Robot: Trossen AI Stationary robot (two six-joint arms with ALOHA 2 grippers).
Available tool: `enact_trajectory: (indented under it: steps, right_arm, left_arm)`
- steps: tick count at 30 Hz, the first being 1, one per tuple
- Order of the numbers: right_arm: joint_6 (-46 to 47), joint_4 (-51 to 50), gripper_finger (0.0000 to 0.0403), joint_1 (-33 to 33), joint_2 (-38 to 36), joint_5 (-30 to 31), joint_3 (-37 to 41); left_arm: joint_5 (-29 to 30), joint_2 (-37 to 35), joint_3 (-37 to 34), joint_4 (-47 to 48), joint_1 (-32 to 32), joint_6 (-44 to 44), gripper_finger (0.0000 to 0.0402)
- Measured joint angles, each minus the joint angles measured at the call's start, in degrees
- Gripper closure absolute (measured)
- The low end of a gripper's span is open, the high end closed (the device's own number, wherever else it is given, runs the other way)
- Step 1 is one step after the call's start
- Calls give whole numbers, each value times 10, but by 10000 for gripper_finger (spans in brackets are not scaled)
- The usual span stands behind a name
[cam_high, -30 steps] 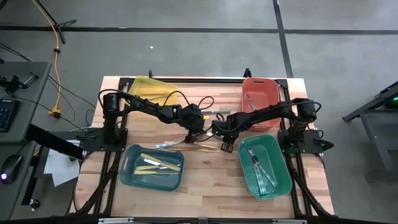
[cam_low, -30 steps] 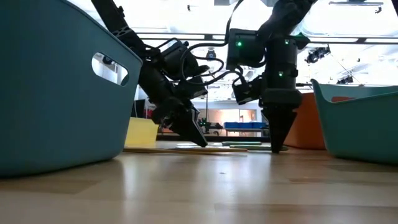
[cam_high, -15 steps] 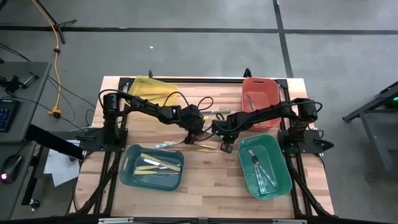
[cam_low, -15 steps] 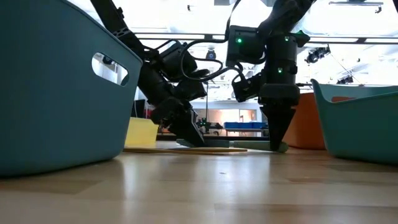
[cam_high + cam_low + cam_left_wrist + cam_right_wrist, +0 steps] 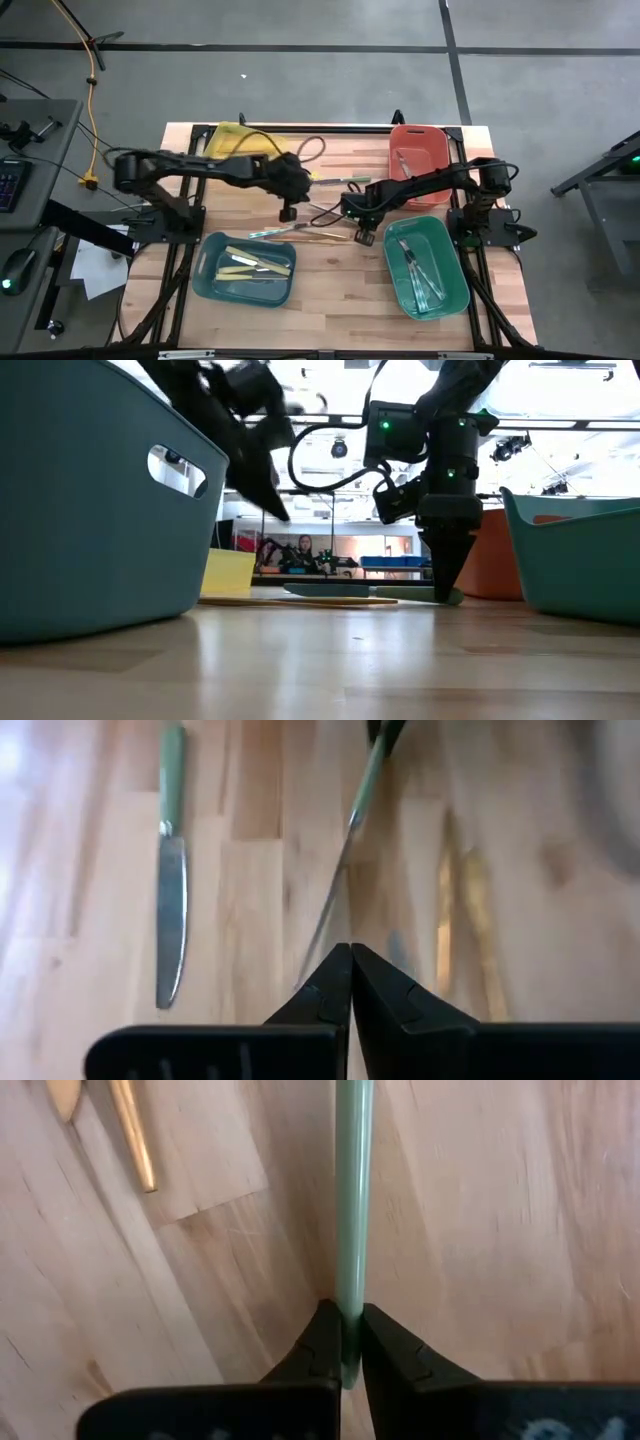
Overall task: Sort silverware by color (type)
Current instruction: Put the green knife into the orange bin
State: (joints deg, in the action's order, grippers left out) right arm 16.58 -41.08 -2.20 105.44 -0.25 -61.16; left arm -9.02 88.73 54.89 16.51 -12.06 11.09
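Note:
A thin utensil with a pale green handle (image 5: 352, 1190) lies on the wooden table near its middle. My right gripper (image 5: 346, 1342) points down on it, shut on the handle; the low view shows this gripper (image 5: 443, 588) with its tips at the table top. My left gripper (image 5: 348, 982) is shut on nothing and hangs above the table (image 5: 288, 212), left of the right one. A green-handled knife (image 5: 170, 870) lies flat on the table farther back. Two gold-tan utensils (image 5: 330, 237) lie flat nearer the front. My right gripper pinches the green handle (image 5: 351, 1285) between its two fingers, near the handle's end. The fingers come from above, pointing down, one on each side of the handle. The utensil lies flat on the table (image 5: 400, 594), its green end (image 5: 455, 597) just past the fingertips.
Four bins stand around the middle: yellow (image 5: 232, 138) far left, red (image 5: 436, 150) far right, a blue-teal one (image 5: 207, 270) near left holding cream utensils, and a green one (image 5: 458, 285) near right holding silver ones. Bare wood lies between the two near bins.
My left gripper has risen well clear of the table and drawn back toward the table's left edge, staying shut and carrying nothing. My right gripper has kept its place on the green handle.

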Motion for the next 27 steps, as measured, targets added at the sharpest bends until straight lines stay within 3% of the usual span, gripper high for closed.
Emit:
enact_trajectory:
  steps: [4,9,12,20,27]
  right_arm:
    - [-1,-1,398,-1,-21,10,3]
    - [11,0,398,0,-45,34,6]
    - [14,8,398,6,-65,58,5]
    - [13,71,398,26,-138,125,4]
    - [9,166,398,63,-181,238,3]
  left_arm:
    - [-2,-93,-43,-63,15,-32,401]
    - [-3,-188,-158,-282,29,-101,401]
    - [-3,-235,-221,-366,36,-136,401]
    - [-2,-363,-289,-373,51,-169,401]
    - [55,-444,-313,-376,73,-155,401]
